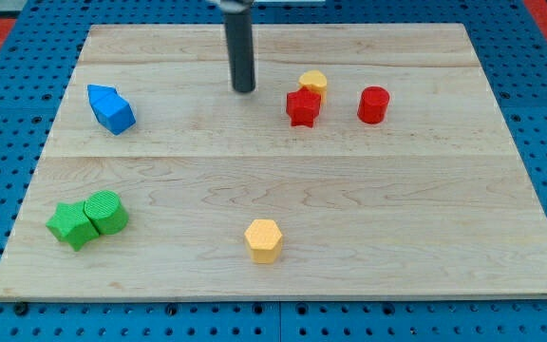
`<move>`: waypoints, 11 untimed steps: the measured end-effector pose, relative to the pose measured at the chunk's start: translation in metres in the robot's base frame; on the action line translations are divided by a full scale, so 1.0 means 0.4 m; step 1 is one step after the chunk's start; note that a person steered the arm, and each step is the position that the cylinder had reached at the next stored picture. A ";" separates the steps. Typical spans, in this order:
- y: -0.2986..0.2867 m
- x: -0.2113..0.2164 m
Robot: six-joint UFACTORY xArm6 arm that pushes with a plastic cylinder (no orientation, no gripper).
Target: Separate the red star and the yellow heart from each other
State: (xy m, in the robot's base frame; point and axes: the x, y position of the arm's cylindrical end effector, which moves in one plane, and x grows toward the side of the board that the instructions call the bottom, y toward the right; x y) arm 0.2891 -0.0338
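Red and glossy, the red star (303, 107) sits toward the view's right of my tip (244, 90), near it but apart, and slightly lower in the view. We see its pointed arms spread over the pale wooden board (283, 275), its top face a shade brighter than its sides. The yellow heart (313, 83) stands just behind the star, toward the view's top, and the two appear to touch or nearly so; from this angle we cannot tell whether a gap lies between them. We make out the heart's rounded top and warm yellow colour, though its lower part is hidden by the star. Our rod is a straight dark bar with no jaws, so nothing opens or closes; my tip rests on the board and touches no block. Farther to the view's right of my tip, beyond the star, stands a red cylinder (373, 104), clear of the pair. To the view's left of my tip, well apart, lie a blue cube and a blue triangle, pressed together. Far toward the view's bottom and left we find a green star (71, 225) pressed against a green cylinder (106, 212). Toward the view's bottom, almost straight below my tip, sits a yellow hexagon (263, 239).
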 end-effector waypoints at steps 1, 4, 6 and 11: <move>0.106 -0.062; 0.225 0.118; 0.061 0.205; -0.190 0.202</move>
